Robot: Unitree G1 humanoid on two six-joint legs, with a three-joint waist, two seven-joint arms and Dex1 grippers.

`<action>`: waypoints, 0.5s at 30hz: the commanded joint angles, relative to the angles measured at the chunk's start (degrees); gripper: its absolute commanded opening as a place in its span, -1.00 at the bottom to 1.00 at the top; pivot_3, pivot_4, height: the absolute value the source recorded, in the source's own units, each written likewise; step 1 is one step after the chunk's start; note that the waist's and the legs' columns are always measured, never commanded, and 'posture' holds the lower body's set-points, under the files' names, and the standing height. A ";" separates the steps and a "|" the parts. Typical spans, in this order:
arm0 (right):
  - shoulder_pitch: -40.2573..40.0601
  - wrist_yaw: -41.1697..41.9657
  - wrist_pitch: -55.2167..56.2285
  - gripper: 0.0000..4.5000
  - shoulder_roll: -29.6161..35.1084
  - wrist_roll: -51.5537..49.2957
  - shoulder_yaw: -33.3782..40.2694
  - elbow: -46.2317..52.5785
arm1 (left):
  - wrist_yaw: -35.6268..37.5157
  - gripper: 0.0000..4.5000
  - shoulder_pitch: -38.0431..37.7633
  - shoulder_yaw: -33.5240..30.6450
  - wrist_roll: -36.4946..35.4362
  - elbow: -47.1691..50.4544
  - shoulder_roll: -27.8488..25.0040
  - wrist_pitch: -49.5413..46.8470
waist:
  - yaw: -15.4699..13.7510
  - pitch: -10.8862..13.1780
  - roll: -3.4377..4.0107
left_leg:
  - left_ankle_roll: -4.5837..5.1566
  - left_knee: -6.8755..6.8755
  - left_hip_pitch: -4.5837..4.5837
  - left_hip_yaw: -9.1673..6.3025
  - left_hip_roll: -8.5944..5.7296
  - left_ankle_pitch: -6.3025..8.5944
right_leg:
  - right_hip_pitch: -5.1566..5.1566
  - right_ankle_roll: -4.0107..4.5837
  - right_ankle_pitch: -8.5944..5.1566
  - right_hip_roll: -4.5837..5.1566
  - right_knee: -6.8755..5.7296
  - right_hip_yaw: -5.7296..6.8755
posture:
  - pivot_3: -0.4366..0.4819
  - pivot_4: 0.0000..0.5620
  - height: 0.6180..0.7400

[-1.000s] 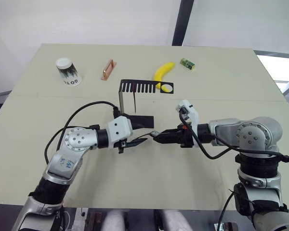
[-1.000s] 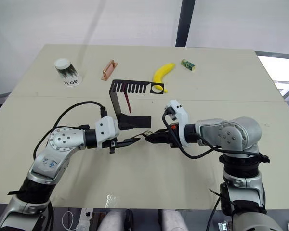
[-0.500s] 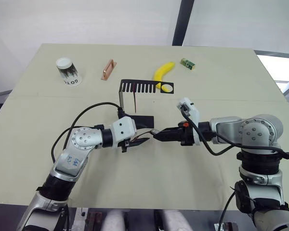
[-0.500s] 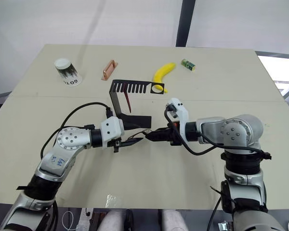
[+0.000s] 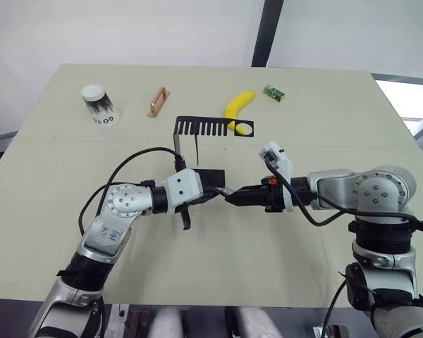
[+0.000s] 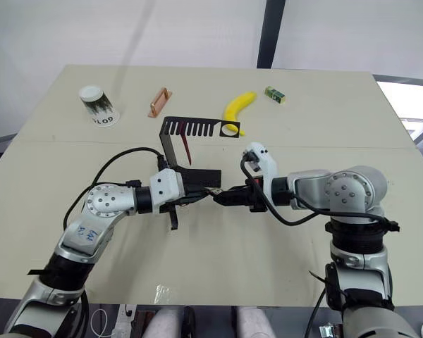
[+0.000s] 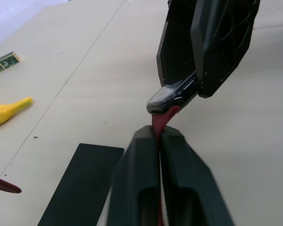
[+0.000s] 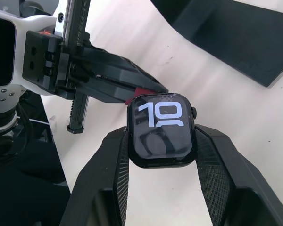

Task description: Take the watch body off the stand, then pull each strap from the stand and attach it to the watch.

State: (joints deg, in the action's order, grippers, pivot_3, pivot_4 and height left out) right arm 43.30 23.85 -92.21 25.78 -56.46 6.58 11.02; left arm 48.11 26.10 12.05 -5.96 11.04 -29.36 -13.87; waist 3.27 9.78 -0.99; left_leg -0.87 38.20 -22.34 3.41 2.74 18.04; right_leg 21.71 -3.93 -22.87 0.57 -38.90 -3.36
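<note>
Standing at the far left of the pale table (image 5: 49, 211): a white paper cup with dark print (image 5: 99, 104), with a copper handle-like bar (image 5: 157, 102) lying just to its right.

Reaching in from the left: the left gripper (image 7: 158, 136), its two black fingers (image 7: 137, 160) pressing fully together on a narrow maroon strap (image 7: 163, 118), pinching it flat and leaving only a short red tip showing past the fingertips. Touching that tip against the near edge of the small black rounded-square watch body (image 8: 162, 129).

Standing just behind the meeting point: the black bent sheet-metal stand (image 5: 204, 127), flat base on the table, comb-slotted arm on top, with a second maroon strap (image 5: 197, 146) hanging from one slot.

Lying beyond the stand: a yellow banana (image 5: 237, 105) and a small green block (image 5: 273, 93).

Coming in from the right: the right gripper (image 8: 161, 141), fingers parting only to the case's width and clamping the watch body by its two sides, screen with white digits facing the wrist camera, held above the table between the two arms.
</note>
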 commanded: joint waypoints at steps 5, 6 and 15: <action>1.05 -1.34 -0.29 -0.33 0.49 -3.62 1.05 0.97 | -0.07 -0.98 1.21 0.52 0.15 0.77 0.73 0.76 | 0.01 0.00 0.00 | 0.00 0.00 0.00 0.00 0.00 0.00 | 0.00 0.00 0.00 0.00 0.00 0.00 | -0.05 -0.47 1.00; 1.05 -1.50 -0.29 -0.33 0.52 -3.84 1.01 0.98 | -0.06 -0.98 1.33 0.52 0.15 0.70 0.77 0.74 | 0.02 0.00 0.00 | 0.00 0.00 0.00 0.00 0.00 0.00 | 0.00 0.00 0.00 0.00 0.00 0.00 | -0.05 -0.47 1.00; 1.09 -1.96 -0.28 -0.33 0.37 -2.29 -0.56 2.75 | 0.30 -0.98 2.53 0.58 -0.43 1.73 1.69 -0.74 | 0.01 0.00 0.00 | 0.00 -0.01 -0.01 0.00 0.00 0.00 | 0.00 0.00 0.00 0.00 0.01 0.00 | -0.05 -0.47 1.00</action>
State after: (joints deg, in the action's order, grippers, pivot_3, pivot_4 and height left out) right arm 43.36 21.84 -92.21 26.27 -57.85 6.63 11.35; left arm 48.23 27.05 12.30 -5.81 10.37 -28.25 -15.14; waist 3.27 9.78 -0.99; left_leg -0.87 38.20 -22.35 3.41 2.74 18.04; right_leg 21.71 -3.94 -22.87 0.57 -38.89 -3.36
